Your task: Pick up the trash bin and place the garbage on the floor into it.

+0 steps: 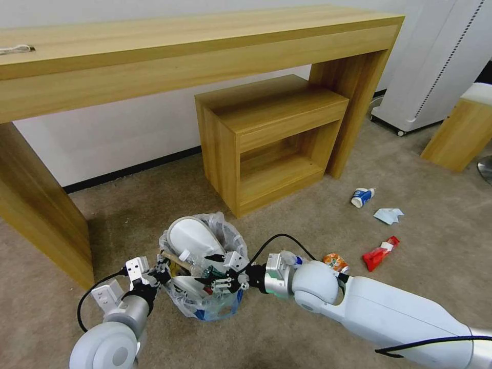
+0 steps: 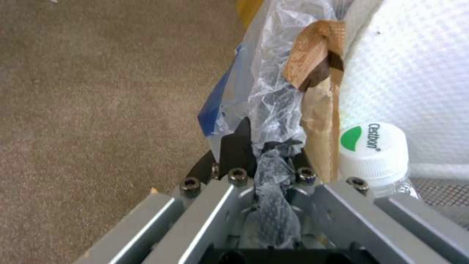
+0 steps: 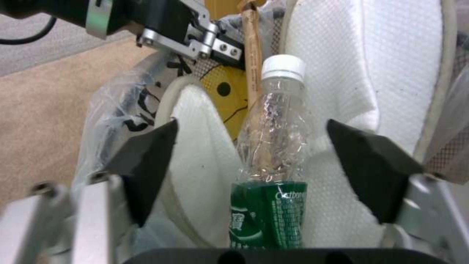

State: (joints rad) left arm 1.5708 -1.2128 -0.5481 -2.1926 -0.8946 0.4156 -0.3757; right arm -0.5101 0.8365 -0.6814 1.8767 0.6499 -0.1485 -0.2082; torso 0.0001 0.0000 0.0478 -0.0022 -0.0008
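Note:
The trash bin (image 1: pixel 218 306), lined with a crinkly clear bag, is in front of me above the tan floor (image 1: pixel 287 215). My left gripper (image 1: pixel 163 270) (image 2: pixel 266 143) is shut on its rim and bag at the left side. Inside lie white slippers (image 1: pixel 192 238) (image 3: pixel 342 55), a wooden stick (image 3: pixel 251 66) and a clear bottle (image 3: pixel 273 146) with a white cap (image 2: pixel 373 146). My right gripper (image 1: pixel 210 269) (image 3: pixel 251 126) hangs open over the bin, its fingers wide on either side of the bottle without touching it. Garbage on the carpet at right: a crushed can (image 1: pixel 335 262), a red wrapper (image 1: pixel 380 253), a tissue (image 1: pixel 388 215) and a blue-white cup (image 1: pixel 362 197).
A long wooden desk (image 1: pixel 195 46) runs along the wall, with a small wooden cabinet (image 1: pixel 271 138) under its right end. A white appliance (image 1: pixel 435 66) and a wooden stool (image 1: pixel 461 128) stand at the back right. Open carpet lies around the litter.

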